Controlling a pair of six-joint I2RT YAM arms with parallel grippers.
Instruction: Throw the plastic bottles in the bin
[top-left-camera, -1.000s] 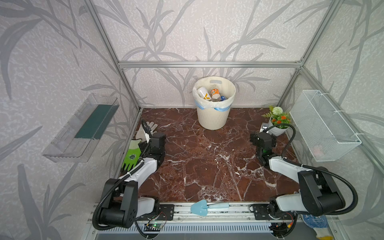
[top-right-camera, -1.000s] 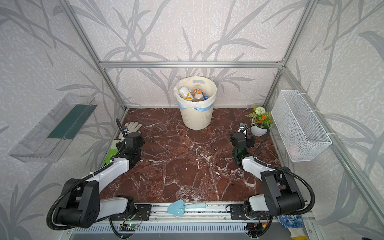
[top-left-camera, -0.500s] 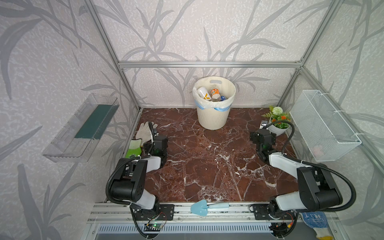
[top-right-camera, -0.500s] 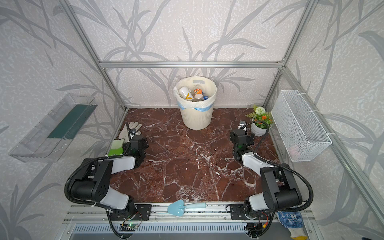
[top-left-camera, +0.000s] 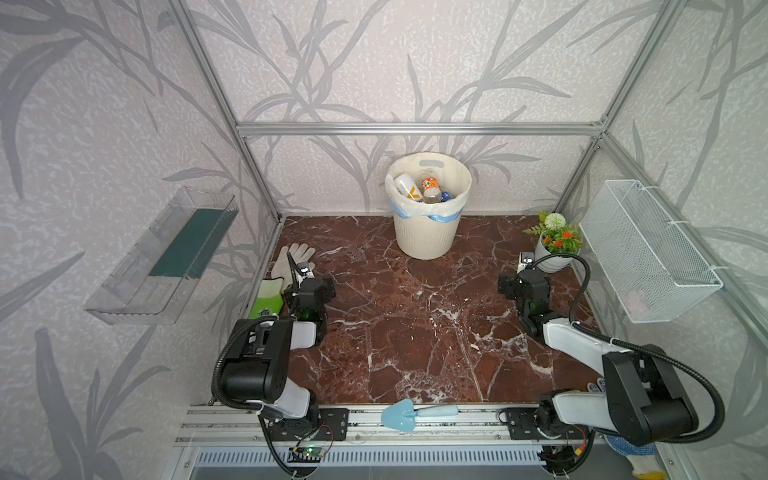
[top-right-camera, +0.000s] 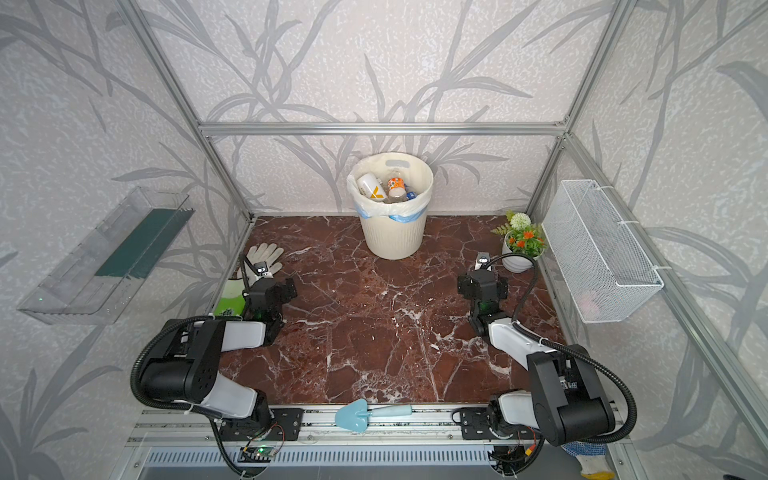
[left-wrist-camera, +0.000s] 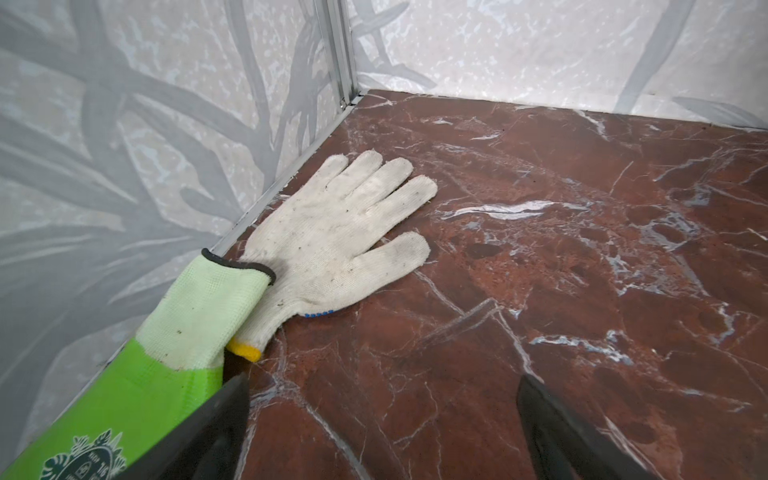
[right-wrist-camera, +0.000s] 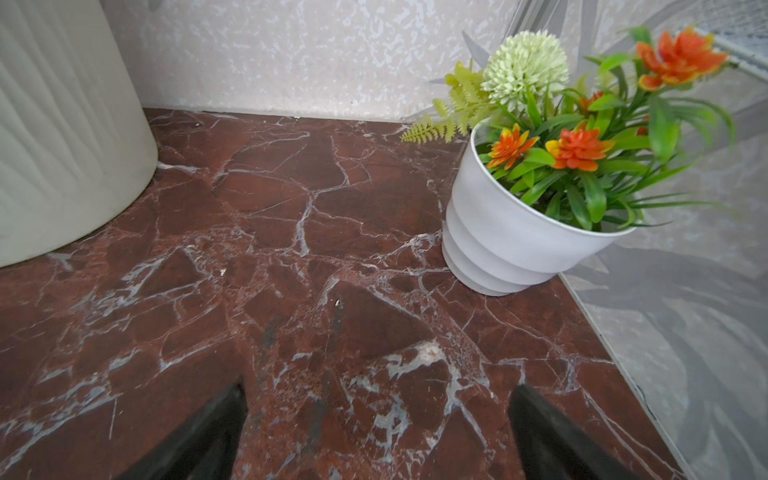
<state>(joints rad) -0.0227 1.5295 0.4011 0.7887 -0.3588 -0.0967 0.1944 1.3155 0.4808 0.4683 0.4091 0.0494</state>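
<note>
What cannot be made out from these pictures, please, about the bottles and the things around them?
- Plastic bottles in the bin: both top views show only the top few; rim and liner hide any below.
- Pinkish thing in the wire basket: blurred behind mesh in both top views.
- Dotted glove at the near right corner: a top view shows part; the right arm and picture edge cut it.

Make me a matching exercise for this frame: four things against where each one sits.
Things:
1 bottles
2 white glove
3 flower pot
4 trowel

Places:
A on the front rail
B in the bin
C left edge of the floor
D right edge of the floor

Pairs: 1-B, 2-C, 3-D, 4-A
</note>
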